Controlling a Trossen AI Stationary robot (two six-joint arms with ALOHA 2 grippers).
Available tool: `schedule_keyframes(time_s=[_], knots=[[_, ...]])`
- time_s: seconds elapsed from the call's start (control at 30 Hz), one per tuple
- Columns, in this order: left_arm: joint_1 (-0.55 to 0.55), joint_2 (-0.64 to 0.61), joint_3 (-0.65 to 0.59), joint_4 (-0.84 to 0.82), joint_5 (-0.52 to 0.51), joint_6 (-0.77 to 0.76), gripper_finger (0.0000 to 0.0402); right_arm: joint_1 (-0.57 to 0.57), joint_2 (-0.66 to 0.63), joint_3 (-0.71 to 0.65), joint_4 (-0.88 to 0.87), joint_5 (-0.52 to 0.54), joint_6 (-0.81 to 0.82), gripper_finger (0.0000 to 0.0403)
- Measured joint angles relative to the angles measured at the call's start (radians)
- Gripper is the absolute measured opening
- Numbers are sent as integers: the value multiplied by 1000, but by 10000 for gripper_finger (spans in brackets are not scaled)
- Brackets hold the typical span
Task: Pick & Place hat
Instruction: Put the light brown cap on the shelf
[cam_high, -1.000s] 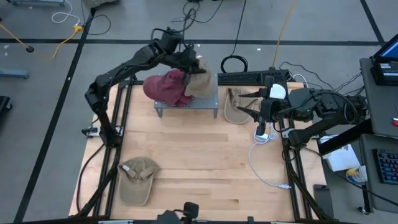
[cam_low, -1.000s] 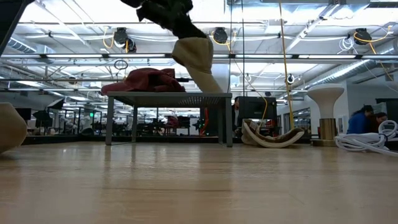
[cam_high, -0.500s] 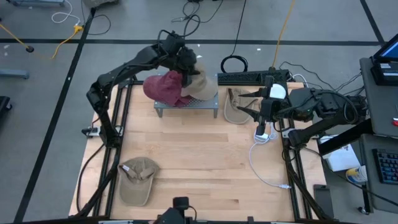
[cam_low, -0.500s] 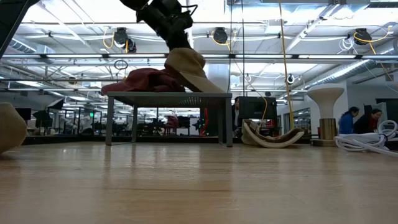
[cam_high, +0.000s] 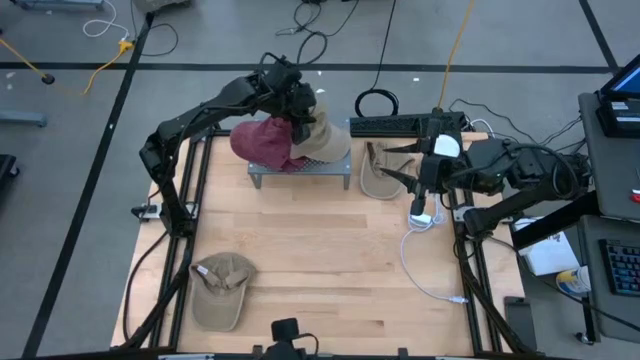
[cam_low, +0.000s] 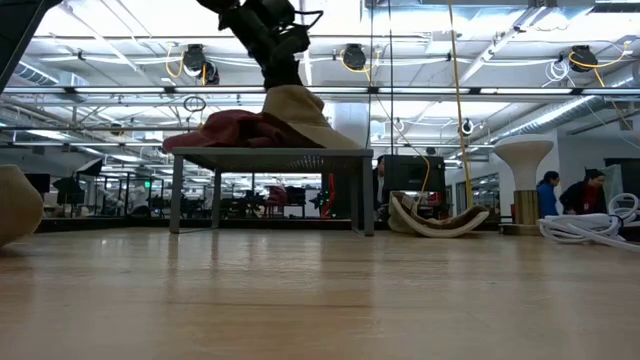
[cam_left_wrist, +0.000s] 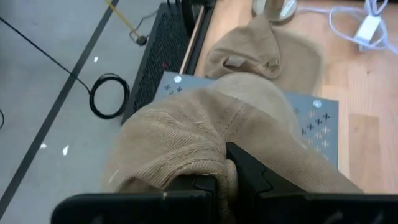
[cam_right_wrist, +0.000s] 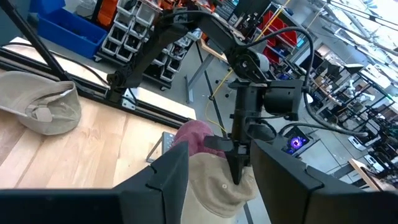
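Note:
My left gripper (cam_high: 298, 110) (cam_low: 278, 68) (cam_left_wrist: 225, 171) reaches over the small grey metal stand (cam_high: 300, 172) (cam_low: 270, 155) at the table's far middle and is shut on a tan hat (cam_high: 322, 140) (cam_low: 300, 110) (cam_left_wrist: 249, 118). That hat lies on the stand top, against a maroon hat (cam_high: 262, 140) (cam_low: 225, 130) resting there. My right gripper (cam_high: 398, 177) (cam_right_wrist: 217, 186) waits open at the table's right, beside a second tan hat (cam_high: 376, 170) (cam_low: 430, 218) lying on the wood. My left gripper pinches a bunched fold of the tan hat's crown (cam_left_wrist: 199, 158) between its two fingers, coming from above and pointing down. The hat's lower part (cam_low: 315, 135) rests on the stand top, and the cloth spreads out slack below the fingers.
A third tan cap (cam_high: 222, 288) (cam_low: 15, 205) lies near the table's near-left corner. A white cable and plug (cam_high: 420, 215) lie on the right side of the wood. Bare wood fills the table's middle (cam_high: 320, 250). People stand in the room beyond (cam_low: 570, 190).
My left gripper has come down over the stand, still shut on the tan hat. The hat, which hung from the fingers with its lower edge at the stand's right end, has settled onto the stand top against the maroon hat.

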Motion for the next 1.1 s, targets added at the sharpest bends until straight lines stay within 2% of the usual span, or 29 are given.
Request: schedule_keyframes(time_s=[0.4, 0.57, 0.87, 1.1], knots=[[-45, 0, 0, -45, -182, 48, 20, -12, 0, 0, 0, 0, 1, 167], [-53, 0, 0, -44, -201, 48, 27, -12, 0, 0, 0, 0, 1, 167], [-53, -5, 0, -47, -205, 14, 107, -12, 0, 0, -1, 0, 1, 167], [-55, -9, 0, -48, -227, -116, 179, -12, 0, 0, -1, 0, 1, 167]])
